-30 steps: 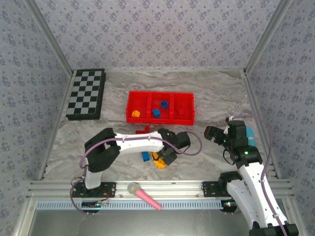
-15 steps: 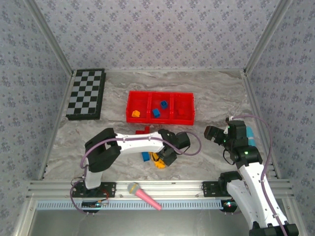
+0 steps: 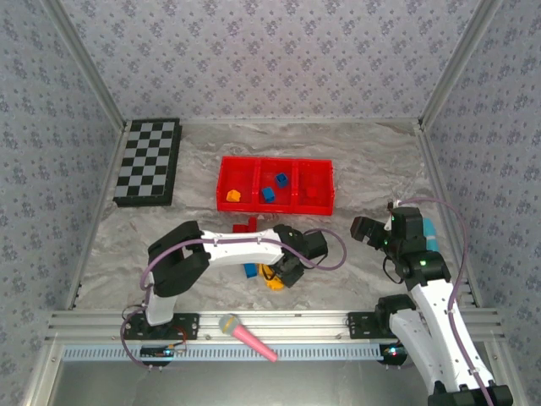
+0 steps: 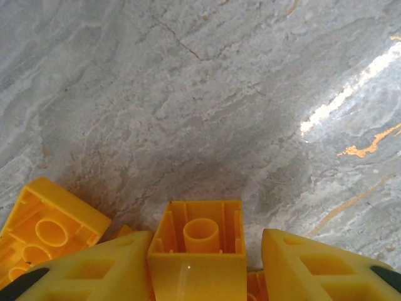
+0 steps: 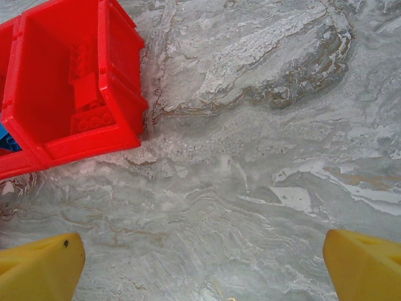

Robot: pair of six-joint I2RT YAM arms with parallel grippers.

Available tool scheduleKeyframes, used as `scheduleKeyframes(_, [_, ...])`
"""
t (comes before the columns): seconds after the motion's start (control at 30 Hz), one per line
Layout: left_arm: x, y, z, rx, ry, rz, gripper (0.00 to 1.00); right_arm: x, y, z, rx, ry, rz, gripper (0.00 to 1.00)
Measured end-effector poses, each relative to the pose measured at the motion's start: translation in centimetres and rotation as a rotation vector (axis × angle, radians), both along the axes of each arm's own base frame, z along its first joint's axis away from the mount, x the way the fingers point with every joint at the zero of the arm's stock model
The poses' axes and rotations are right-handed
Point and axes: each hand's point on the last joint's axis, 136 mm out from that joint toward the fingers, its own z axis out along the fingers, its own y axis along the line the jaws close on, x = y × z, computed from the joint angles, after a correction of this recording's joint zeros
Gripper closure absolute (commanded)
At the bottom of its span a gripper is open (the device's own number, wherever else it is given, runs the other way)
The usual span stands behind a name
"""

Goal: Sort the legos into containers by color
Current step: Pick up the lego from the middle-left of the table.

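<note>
Top view: the tray (image 3: 275, 159), toward the far edge of the table (image 3: 372, 169), holds yellow, blue and red legos (image 3: 268, 194). Loose bricks (image 3: 250, 269) lie nearer the near edge, by the left gripper (image 3: 283, 271).

Left wrist: fingers (image 4: 94, 266) stand narrow around a yellow brick (image 4: 199, 241); I cannot tell whether they grip it.

Right wrist: right gripper (image 5: 203, 260) is wide and empty near the tray's right-hand compartment (image 5: 81, 141). Much sorting seems left.

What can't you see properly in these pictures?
- Top view: the left gripper covers the yellow legos, so they can't be counted.
- Left wrist view: the bottom edge cuts off the middle yellow lego; a grip can't be confirmed.
- Right wrist view: the left edge cuts the tray; its red legos blend in.
</note>
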Motion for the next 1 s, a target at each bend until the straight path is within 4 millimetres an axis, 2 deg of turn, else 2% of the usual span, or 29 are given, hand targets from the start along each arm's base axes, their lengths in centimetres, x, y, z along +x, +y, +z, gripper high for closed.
scheduleKeyframes(0.47, [0.1,0.4,0.0,0.045,-0.032,0.006,0.76,0.0,-0.1,0.0,-0.002,0.000,-0.002,0.00])
scheduleKeyframes(0.67, [1.3,0.7,1.1,0.057,-0.104,0.017,0.79,0.0,-0.1,0.0,-0.005,-0.001,-0.005,0.00])
scheduleKeyframes(0.73, [2.0,0.8,2.2,0.039,-0.129,0.031,0.79,0.0,-0.2,0.0,-0.007,-0.002,-0.008,0.00])
scheduleKeyframes(0.83, [4.4,1.4,4.6,-0.014,-0.174,0.092,0.77,0.0,-0.2,0.0,-0.008,-0.002,-0.008,0.00])
scheduleKeyframes(0.93, [7.9,2.9,7.5,-0.072,-0.227,0.192,0.76,0.0,-0.2,0.1,-0.007,-0.006,-0.008,0.00])
scheduleKeyframes(1.0, [11.0,4.4,9.6,-0.112,-0.274,0.274,0.76,0.0,-0.2,0.2,-0.007,-0.008,-0.008,0.00])
